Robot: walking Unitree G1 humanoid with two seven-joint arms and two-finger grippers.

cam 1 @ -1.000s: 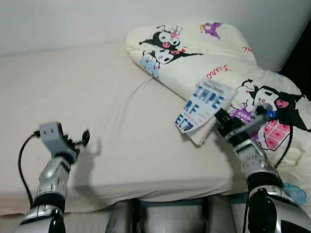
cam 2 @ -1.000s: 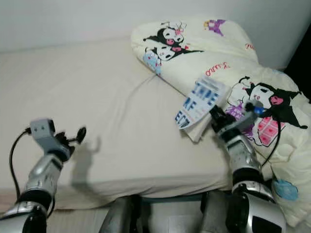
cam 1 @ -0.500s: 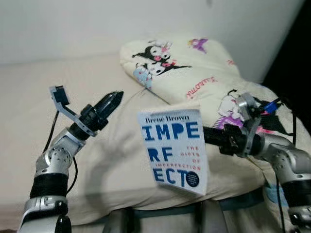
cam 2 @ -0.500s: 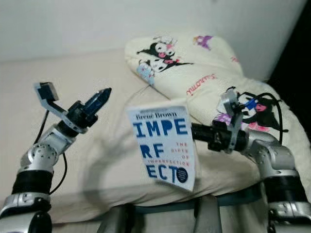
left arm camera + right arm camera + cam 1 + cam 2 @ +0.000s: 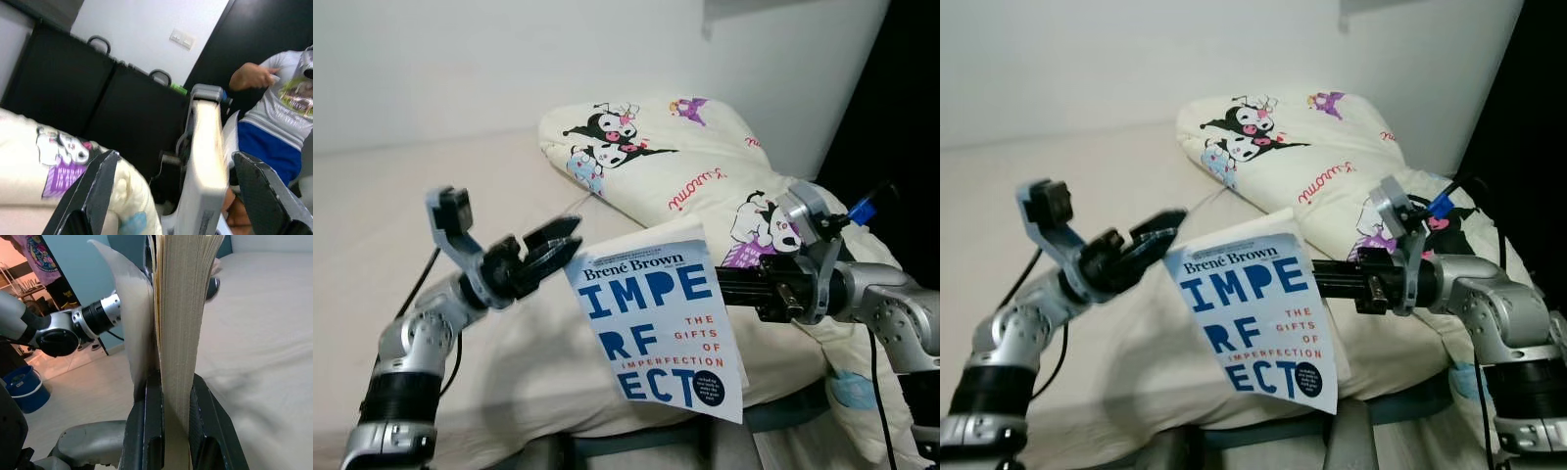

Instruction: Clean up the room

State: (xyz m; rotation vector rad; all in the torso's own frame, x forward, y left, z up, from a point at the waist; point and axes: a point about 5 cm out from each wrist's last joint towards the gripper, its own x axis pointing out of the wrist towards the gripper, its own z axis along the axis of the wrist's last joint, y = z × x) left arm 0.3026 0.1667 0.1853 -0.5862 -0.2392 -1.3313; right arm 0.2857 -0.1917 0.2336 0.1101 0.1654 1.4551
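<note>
Paperback book [image 5: 658, 328] hangs in the air in front of the robot, above the near edge of the bed, front cover facing the head camera and tilted. The right gripper [image 5: 729, 286] is clamped on the book's right edge; in the right wrist view the page block [image 5: 178, 333] sits squeezed between the two black fingers [image 5: 146, 431], while the loose cover [image 5: 129, 328] bows away from the pages. The left gripper [image 5: 570, 238] has its fingers spread apart, level with the book's upper left corner and just beside it; whether it touches the cover cannot be told.

Handling estimate: light, flexible, glossy cover likely slippery. Held by one edge, it sags and fans open. A second hold on the opposite edge, pinching cover and pages together, should steady it.

Beneath lies a cream mattress [image 5: 431, 176], soft and slightly wrinkled. A folded cartoon-print quilt [image 5: 685, 162] lies on the right side of the bed, against a white wall [image 5: 509, 59]. The left wrist view shows a person [image 5: 279, 107] nearby.
</note>
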